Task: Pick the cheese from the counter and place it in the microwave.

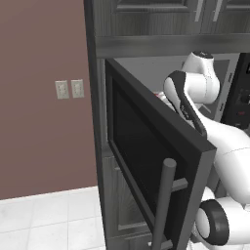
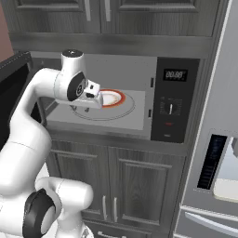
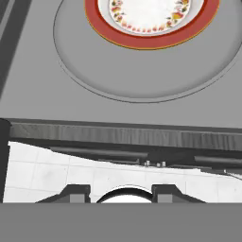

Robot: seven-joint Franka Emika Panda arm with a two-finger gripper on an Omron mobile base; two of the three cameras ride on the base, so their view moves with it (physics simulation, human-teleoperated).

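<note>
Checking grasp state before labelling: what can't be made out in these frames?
- Gripper grip: hand view, fingertips cut by the bottom edge; right base view, too small. Cannot tell if the cheese is held.
- Plate: hand view, far side cut by the top edge.
- Microwave floor: left base view, hidden by the open door.
- Display digits: right base view, blurred.

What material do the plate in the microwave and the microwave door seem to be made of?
The plate looks like glazed ceramic: smooth white centre, floral ring, red-orange rim. The microwave door seems dark glass in a matte grey frame, probably metal or plastic, with a grey bar handle.
</note>
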